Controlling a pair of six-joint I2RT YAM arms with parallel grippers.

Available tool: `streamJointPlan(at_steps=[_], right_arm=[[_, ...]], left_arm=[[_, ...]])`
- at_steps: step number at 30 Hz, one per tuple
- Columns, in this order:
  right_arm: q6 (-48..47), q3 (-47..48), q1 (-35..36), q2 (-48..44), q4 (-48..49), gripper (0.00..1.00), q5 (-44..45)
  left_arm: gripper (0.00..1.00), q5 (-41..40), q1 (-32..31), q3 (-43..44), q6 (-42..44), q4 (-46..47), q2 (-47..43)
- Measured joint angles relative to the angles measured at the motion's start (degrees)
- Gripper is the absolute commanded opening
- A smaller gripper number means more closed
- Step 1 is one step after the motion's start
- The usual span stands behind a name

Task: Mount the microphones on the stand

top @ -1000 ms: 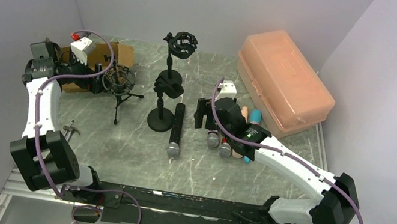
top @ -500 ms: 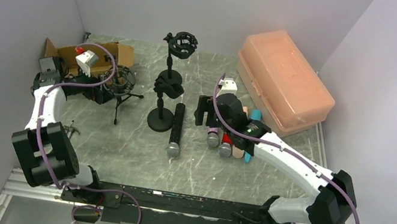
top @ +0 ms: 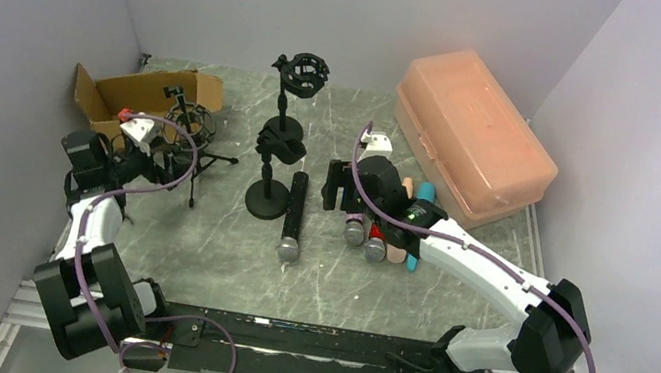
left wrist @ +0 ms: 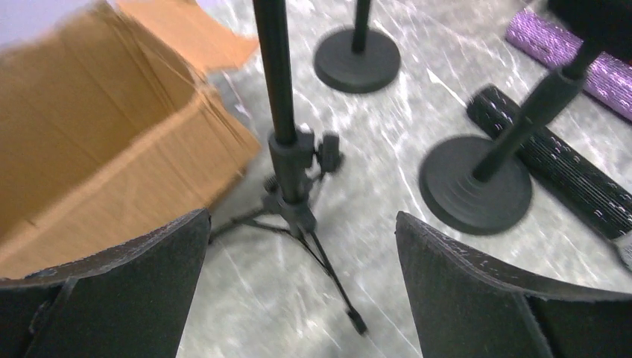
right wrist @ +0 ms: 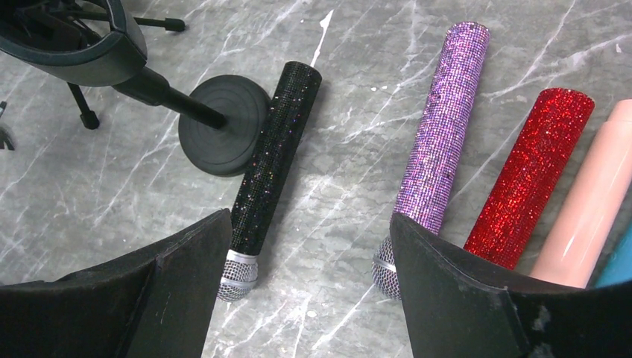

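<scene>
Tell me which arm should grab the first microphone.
Right. Its open end effector hangs well above the black microphone and the purple microphone, both well below its fingers. The left end effector, also open, is over by the tripod and box, farther from them.

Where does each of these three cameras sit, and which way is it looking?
Top external: above and behind the arm bases, looking down over the table; the left arm and right arm both show.
Left wrist: on the left arm, facing the tripod stand beside the cardboard box; left fingers open at the bottom corners.
Right wrist: looking down on the black microphone, purple microphone and red microphone; right fingers open at the bottom corners.
Shared: both wrist views catch the black microphone and the round-base stand.
</scene>
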Motion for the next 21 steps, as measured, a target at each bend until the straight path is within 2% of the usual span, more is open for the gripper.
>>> streamJointPlan(at_steps=[9,16,21], right_arm=[[0.39,-0.2,0.0,0.02,0.07,0.8,0.15],[0.44,-1.16,0.0,0.02,0.11,0.79,0.22],[0.44,-1.99,0.0,0.02,0.59,0.78,0.26]], left_arm=[[0.99,6.16,2.34,-0.2,-12.41,26.69,3.8],[0.97,10.84,2.32,0.24,-19.74,38.84,9.66],[0.88,13.94,1.49,1.75,-23.85,46.42,14.25]])
